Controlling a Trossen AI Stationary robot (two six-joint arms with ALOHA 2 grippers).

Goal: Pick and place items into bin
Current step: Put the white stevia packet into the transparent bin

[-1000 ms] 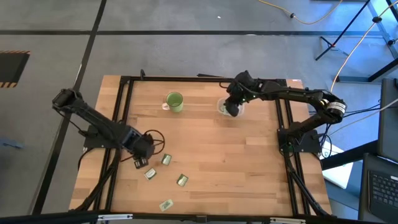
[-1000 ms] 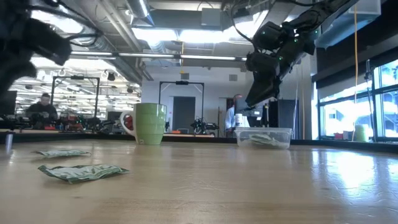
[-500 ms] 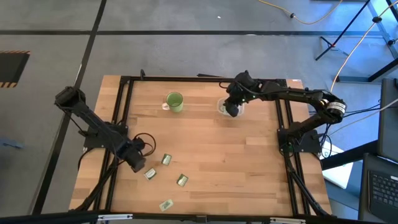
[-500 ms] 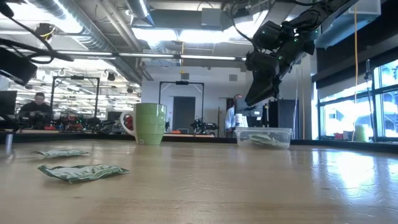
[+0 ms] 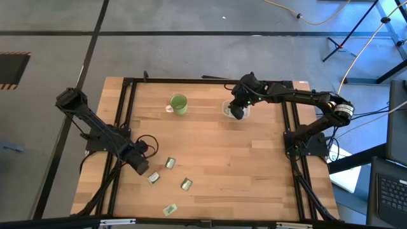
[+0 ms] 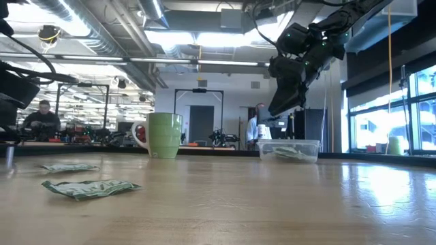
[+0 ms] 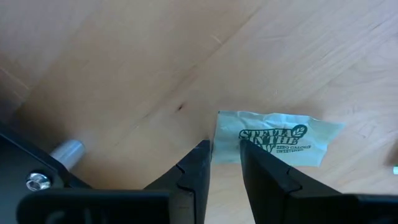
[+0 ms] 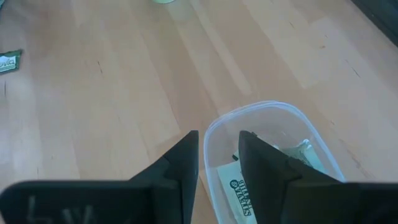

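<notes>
Down low over the wood with the left claw [image 5: 141, 166], arm slanting out from its shoulder at the table's edge, wrist tipped toward the surface. Released, fingers [image 7: 196, 171] parted by a narrow gap, bare wood showing between them, nothing gripped. Just ahead of the fingertips, one green-printed packet [image 7: 273, 140] lying flat, its near edge in line with the gap. Beyond that claw in the high view, four more packets [image 5: 170, 163] [image 5: 186, 184] [image 5: 170, 208] scattered apart on the table.

Raised and reaching inward with the right claw [image 5: 236, 111], long forearm stretched across from the elbow, tips pointing down. Released too, empty, hanging directly above the bin [image 6: 289, 150] and clear of its rim.

From the right wrist only: fingertips [image 8: 186, 155] straddling the clear rim [image 8: 273, 107], with printed packets [image 8: 239, 190] lying inside. From the high view, bin mostly covered by that claw, contents impossible to make out. From the low view only: the clearance under the right claw, and two packets [image 6: 92, 187] [image 6: 68, 167] flat on the near wood.

Well away from both claws, a green mug [image 5: 179, 104]. In the low view, only a dark piece of the left arm [image 6: 13, 85] at the frame's border, claw itself cut off. Far behind, two people [image 6: 44, 116] [image 6: 257, 126] in the room.
</notes>
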